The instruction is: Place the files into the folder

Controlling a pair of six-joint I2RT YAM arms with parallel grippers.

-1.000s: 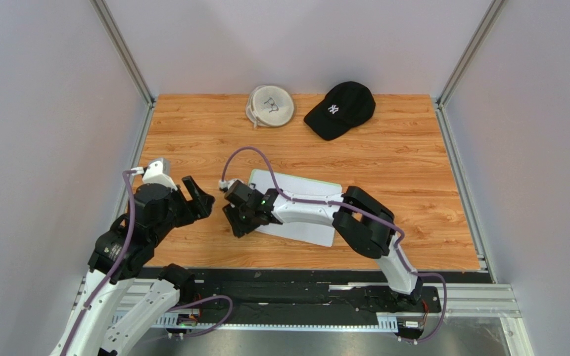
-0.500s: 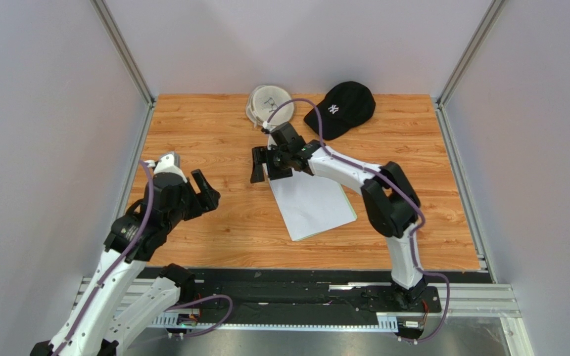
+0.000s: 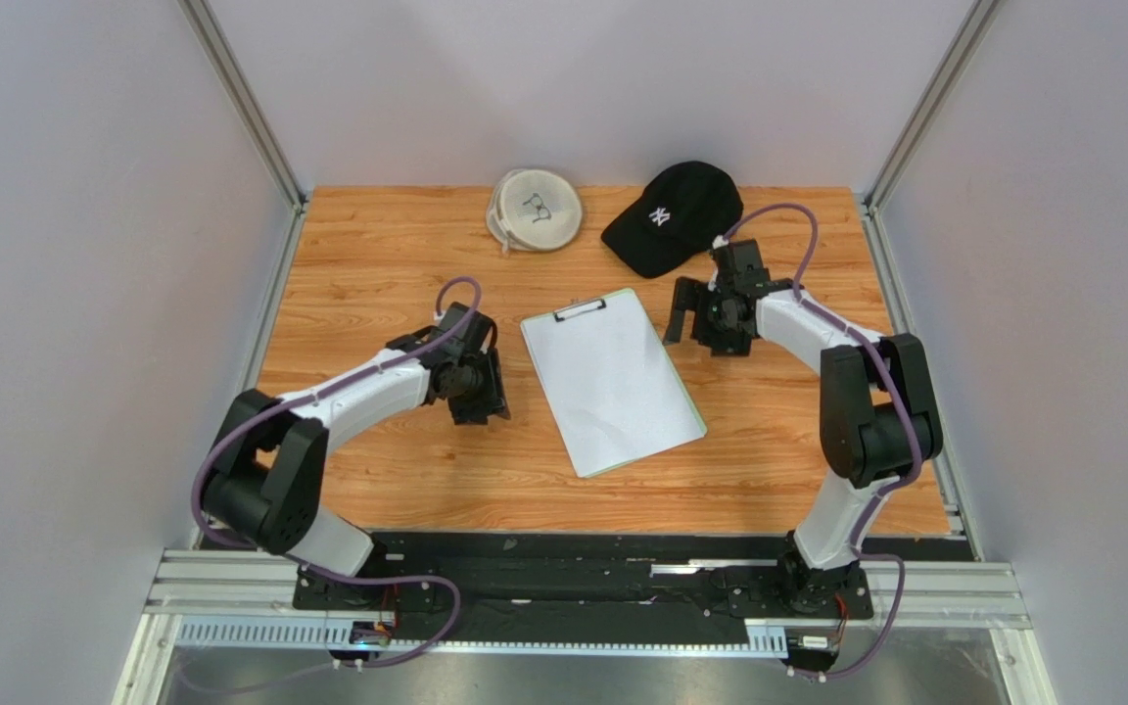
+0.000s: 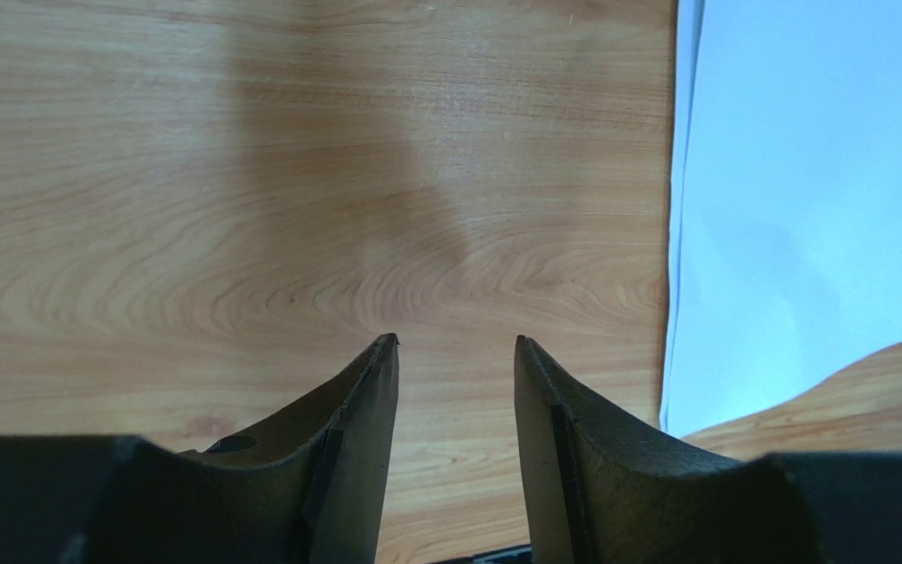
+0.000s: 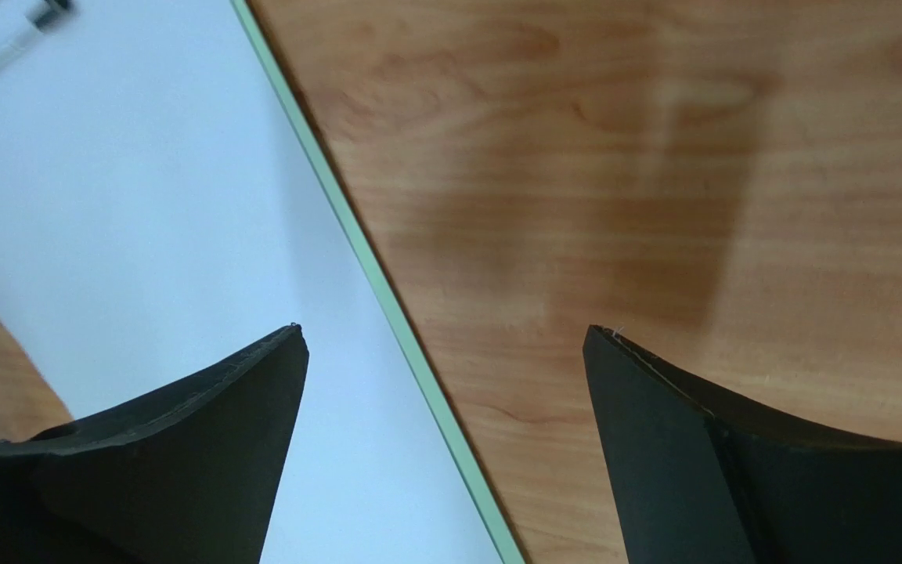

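Observation:
The folder lies flat mid-table, its pale green rim showing round the files, a blank white sheet under the metal clip at the far end. My left gripper is low over the wood just left of the folder. In the left wrist view its jaws stand a little apart with only wood between them, and the files lie to the right. My right gripper is at the folder's far right edge. It is wide open astride the green rim, holding nothing.
A black cap and a round white object sit at the table's far edge. Grey walls with metal rails close in both sides. The arms' base rail runs along the near edge.
The right arm swung from the folder's near left to its far right edge and opened wide. The left arm reached in to the folder's left side, jaws narrowing. The folder turned.

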